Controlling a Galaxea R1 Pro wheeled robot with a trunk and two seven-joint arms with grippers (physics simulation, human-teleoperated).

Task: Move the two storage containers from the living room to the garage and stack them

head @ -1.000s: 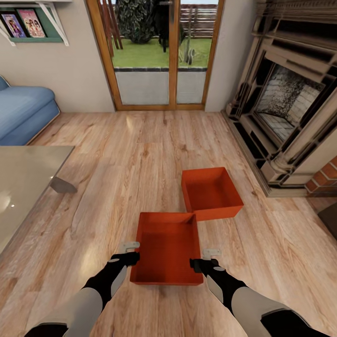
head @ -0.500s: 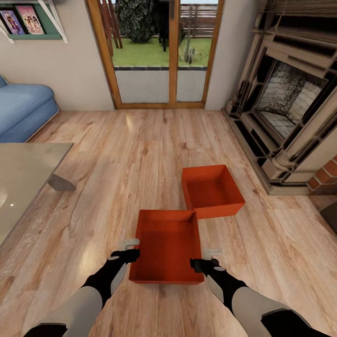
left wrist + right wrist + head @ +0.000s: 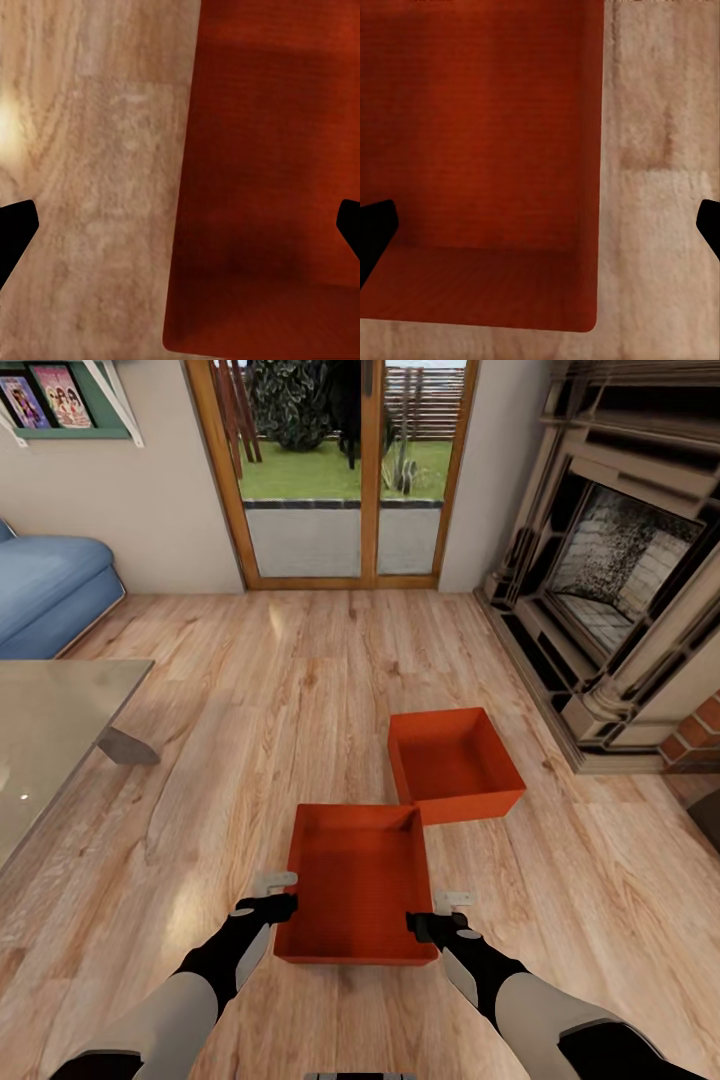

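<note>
Pickup step, by my judgement: left pincer (image 3: 277,892) and right pincer (image 3: 450,911), both wide open and empty, flank the near container (image 3: 355,885) on the living-room floor (image 3: 300,690). The second container (image 3: 455,765) touches its 1 o'clock corner. Next: straddle walls, close.

Between the grippers, the near storage container (image 3: 355,885) looks matt, smooth orange-red plastic. Under them lies glossy light wood-plank floor (image 3: 300,680). To the right stands rough brick and stone fireplace (image 3: 620,590).

Home living room, light wood-plank floor (image 3: 300,690), ornate stone fireplace (image 3: 620,580) with brick, wood-framed glass doors (image 3: 335,470) beside it opening onto garden, blue sofa (image 3: 50,595) across from the fireplace.
</note>
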